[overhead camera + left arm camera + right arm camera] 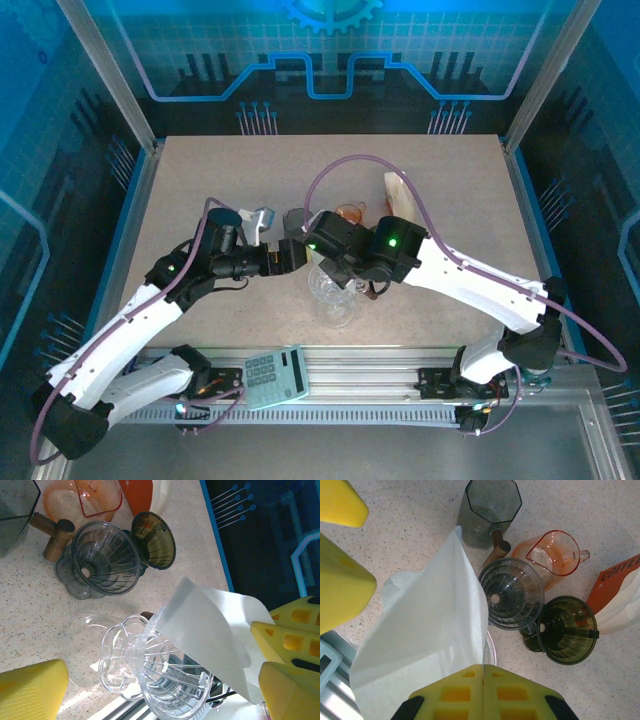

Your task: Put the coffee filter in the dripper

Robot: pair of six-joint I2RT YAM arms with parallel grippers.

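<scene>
Coffee filter (427, 640) held over the clear dripper (160, 680)
The right gripper (482, 677) was closed on one edge of the white filter, which hung tilted above the dripper near the middle of the table's (180, 190) near edge; the left gripper (288, 255) stood wide open close to it, holding nothing

Bright, even light; soft shadows, blurred foreground.

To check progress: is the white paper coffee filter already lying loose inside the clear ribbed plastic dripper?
No, the right tool is shut on the white paper coffee filter, gripping its edge.
</scene>
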